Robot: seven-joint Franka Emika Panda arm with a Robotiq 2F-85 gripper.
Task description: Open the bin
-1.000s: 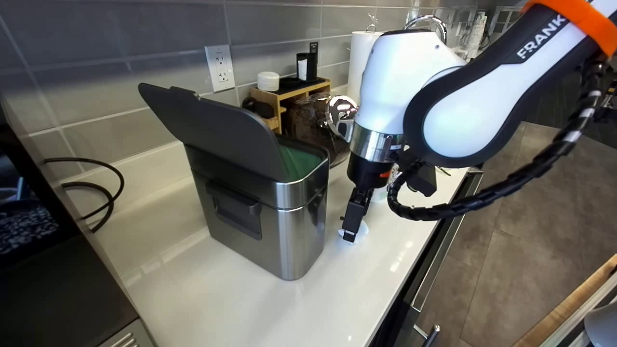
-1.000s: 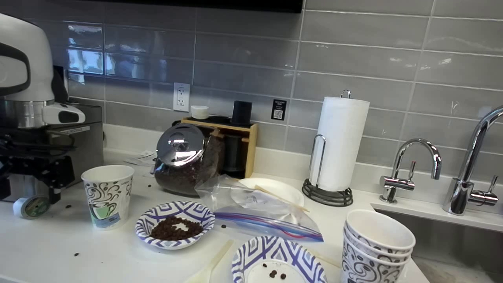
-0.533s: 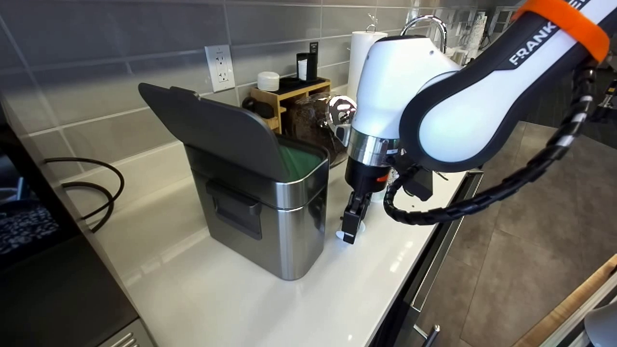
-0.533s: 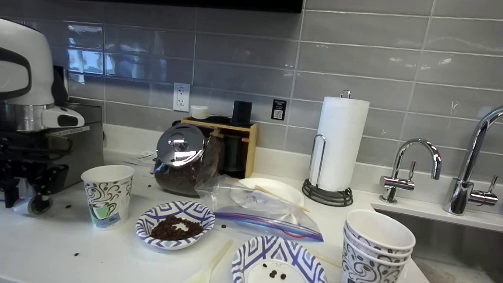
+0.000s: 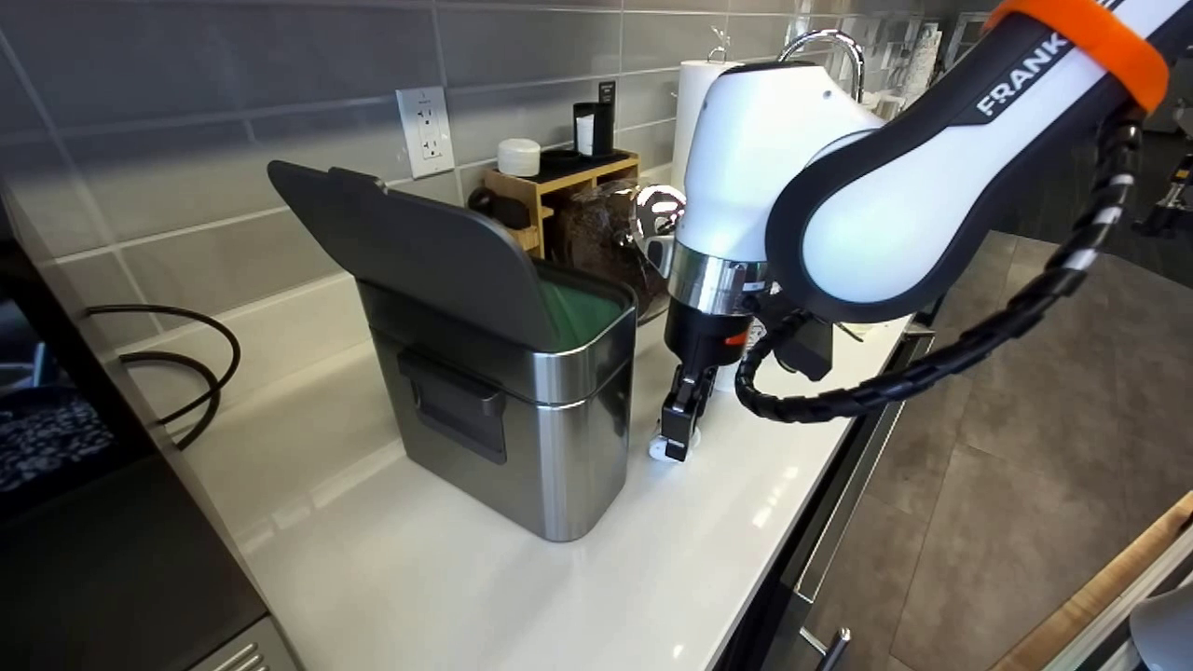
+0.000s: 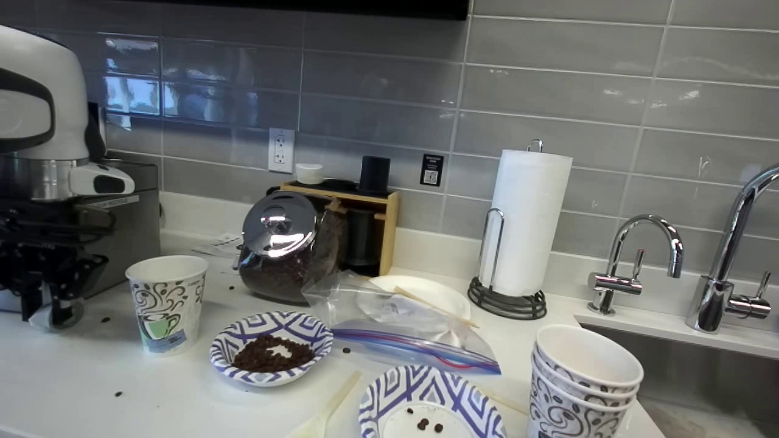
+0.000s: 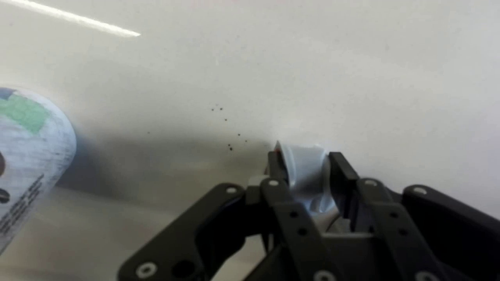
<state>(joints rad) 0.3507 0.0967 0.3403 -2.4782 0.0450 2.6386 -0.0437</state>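
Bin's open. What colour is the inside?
Green where the bin's inside shows past the raised lid; best seen in an exterior view.

A white paper cup with dark swirls (image 6: 172, 295) stands just beside a blue-and-white patterned paper bowl (image 6: 286, 321) of dark brown beans (image 6: 257, 356); a white paper-towel roll (image 6: 528, 222) stands on a black wire base (image 6: 510, 308).
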